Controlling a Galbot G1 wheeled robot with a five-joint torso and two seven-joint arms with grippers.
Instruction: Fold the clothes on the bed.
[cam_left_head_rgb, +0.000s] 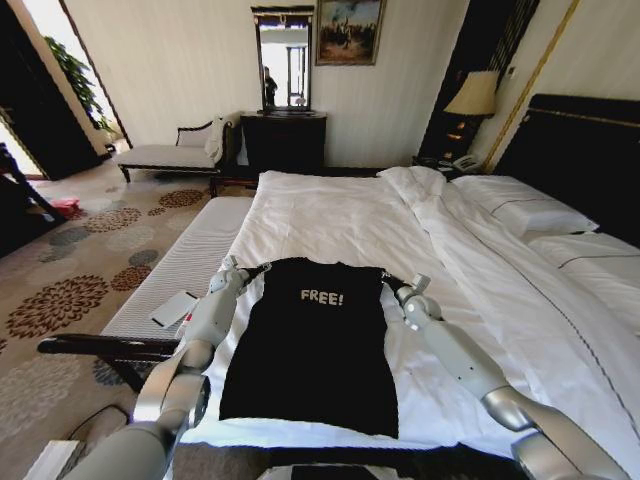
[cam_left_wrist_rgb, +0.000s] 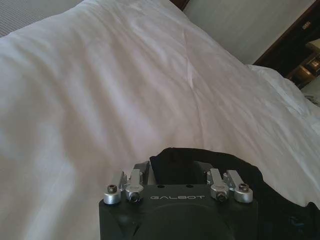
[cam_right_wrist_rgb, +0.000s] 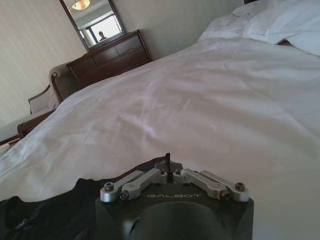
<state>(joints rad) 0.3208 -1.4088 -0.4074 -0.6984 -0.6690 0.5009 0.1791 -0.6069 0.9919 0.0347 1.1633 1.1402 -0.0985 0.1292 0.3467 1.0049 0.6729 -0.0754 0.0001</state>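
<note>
The T-shirt in front of me is black with white "FREE!" lettering across the chest. The bed under it is plain white in sheets, duvet and pillows, against a dark headboard. My arms are silver-grey. The carpet is beige with dark red and grey flower medallions. The bench beside the bed has a white ribbed cushion.

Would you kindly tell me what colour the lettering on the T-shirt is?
White: "FREE!" on the black T-shirt, clearest in the head view.
</note>
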